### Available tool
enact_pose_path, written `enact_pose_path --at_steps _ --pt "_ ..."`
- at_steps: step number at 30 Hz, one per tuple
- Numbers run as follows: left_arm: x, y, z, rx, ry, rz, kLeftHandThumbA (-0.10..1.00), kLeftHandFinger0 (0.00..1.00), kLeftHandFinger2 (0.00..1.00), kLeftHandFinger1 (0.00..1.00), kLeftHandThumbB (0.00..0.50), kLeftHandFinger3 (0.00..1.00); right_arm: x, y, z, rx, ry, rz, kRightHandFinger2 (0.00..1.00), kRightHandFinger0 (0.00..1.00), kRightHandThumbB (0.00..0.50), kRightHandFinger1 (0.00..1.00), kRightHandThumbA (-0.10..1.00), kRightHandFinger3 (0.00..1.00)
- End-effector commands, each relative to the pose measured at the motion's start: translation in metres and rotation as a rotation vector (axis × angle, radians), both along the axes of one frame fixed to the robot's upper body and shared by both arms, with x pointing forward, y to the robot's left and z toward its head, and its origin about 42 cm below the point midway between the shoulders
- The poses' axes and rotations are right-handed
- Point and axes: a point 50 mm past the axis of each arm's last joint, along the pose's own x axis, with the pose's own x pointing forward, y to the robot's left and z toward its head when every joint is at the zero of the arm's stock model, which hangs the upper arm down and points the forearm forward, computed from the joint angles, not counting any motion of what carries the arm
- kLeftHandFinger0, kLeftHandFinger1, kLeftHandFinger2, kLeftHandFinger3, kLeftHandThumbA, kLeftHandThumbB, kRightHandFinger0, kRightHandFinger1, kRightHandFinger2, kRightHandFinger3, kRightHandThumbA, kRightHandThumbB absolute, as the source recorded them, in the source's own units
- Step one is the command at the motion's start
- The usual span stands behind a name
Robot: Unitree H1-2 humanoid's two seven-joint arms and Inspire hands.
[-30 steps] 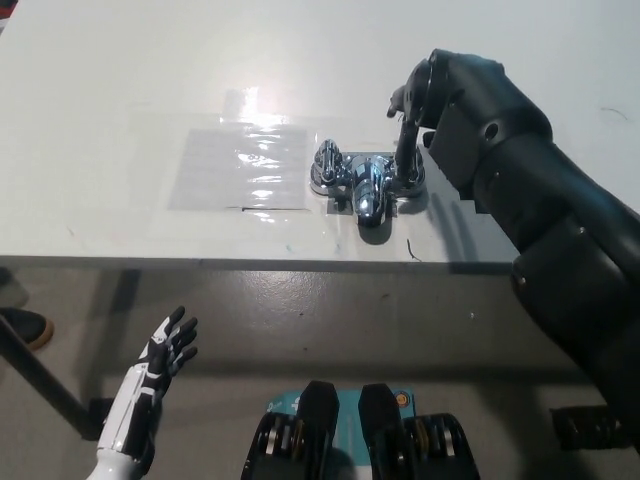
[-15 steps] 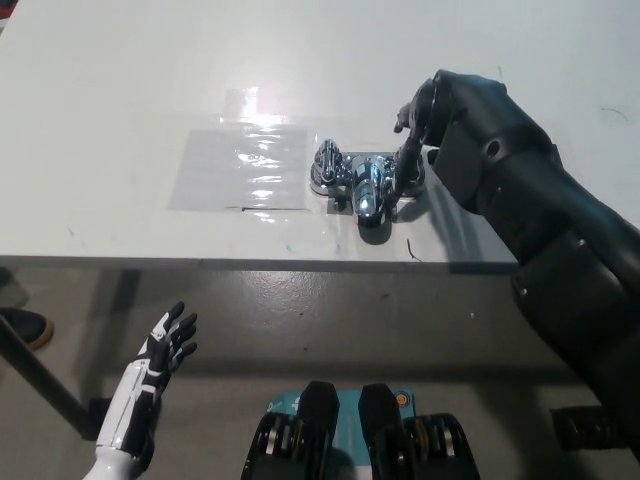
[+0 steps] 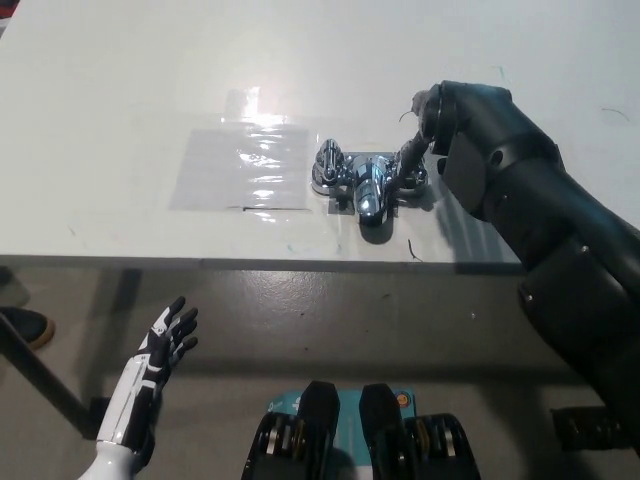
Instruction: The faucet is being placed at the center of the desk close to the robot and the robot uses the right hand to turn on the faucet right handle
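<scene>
Head view looked down on the white worktop point(image 3: 120, 80), with the black right arm point(image 3: 540, 220) reaching across it from the lower right. A clear sheet point(image 3: 240, 165) lay flat, well to the left of the right hand point(image 3: 424, 125). The chrome faucet point(image 3: 368, 188) sat just below and left of that hand, near the worktop's front edge. The hand met the right handle point(image 3: 408, 178), but whether it gripped could not be told. The white left hand point(image 3: 165, 340) hung low, off the worktop, spread wide and empty.
</scene>
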Motion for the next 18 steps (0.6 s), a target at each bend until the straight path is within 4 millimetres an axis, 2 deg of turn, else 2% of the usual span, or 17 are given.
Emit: enact_pose_path --at_steps 1,4,9,13,16,18 --pt "0.002 0.001 0.010 0.014 -0.041 -0.018 0.98 1.00 1.00 1.00 0.204 1.00 0.009 -0.017 0.031 -0.026 -0.131 -0.049 1.00 1.00 0.211 1.00 1.00 1.00" --pt "0.003 0.002 0.010 0.017 -0.046 -0.020 0.98 1.00 1.00 1.00 0.198 1.00 0.009 -0.020 0.033 -0.057 -0.113 -0.040 1.00 1.00 0.178 1.00 1.00 1.00" --pt "0.003 0.002 0.011 0.023 -0.045 -0.019 0.98 1.00 1.00 1.00 0.191 1.00 0.011 -0.030 0.035 -0.058 -0.107 -0.045 1.00 1.00 0.211 1.00 1.00 1.00" --pt "0.005 0.003 0.012 0.023 -0.050 -0.021 0.98 1.00 1.00 1.00 0.191 1.00 0.012 -0.034 0.039 -0.070 -0.095 -0.042 1.00 1.00 0.216 1.00 1.00 1.00" --pt "0.005 0.003 0.012 0.028 -0.049 -0.014 0.98 1.00 1.00 1.00 0.193 1.00 0.013 -0.039 0.040 -0.026 -0.101 -0.073 1.00 1.00 0.273 1.00 1.00 1.00" --pt "0.005 0.003 0.013 0.026 -0.050 -0.017 0.98 1.00 1.00 1.00 0.197 1.00 0.013 -0.040 0.041 -0.021 -0.097 -0.072 1.00 1.00 0.294 1.00 1.00 1.00"
